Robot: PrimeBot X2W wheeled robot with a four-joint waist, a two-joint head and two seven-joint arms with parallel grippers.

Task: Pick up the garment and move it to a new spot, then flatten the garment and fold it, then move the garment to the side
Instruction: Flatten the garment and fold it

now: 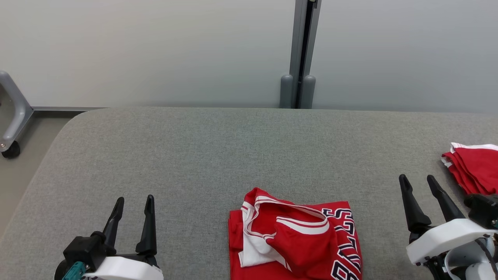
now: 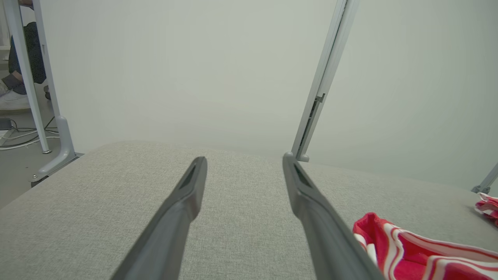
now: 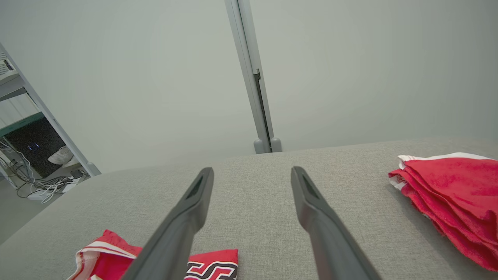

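A red garment [image 1: 295,241] with white trim and dark lettering lies crumpled near the front middle of the grey padded table [image 1: 218,155]. Its edge shows in the left wrist view [image 2: 412,252] and in the right wrist view [image 3: 210,266]. My left gripper [image 1: 134,202] hovers at the lower left, open and empty, well left of the garment. My right gripper [image 1: 418,179] is open and empty at the lower right, to the garment's right. In the wrist views both pairs of fingers [image 2: 186,202] [image 3: 311,206] stand apart over bare fabric.
Folded red cloth [image 1: 472,167] lies stacked at the table's right edge, close beside my right gripper; it also appears in the right wrist view [image 3: 451,194]. A grey panel wall with a vertical post [image 1: 299,54] backs the table. A wheeled frame leg [image 1: 11,116] stands at the left.
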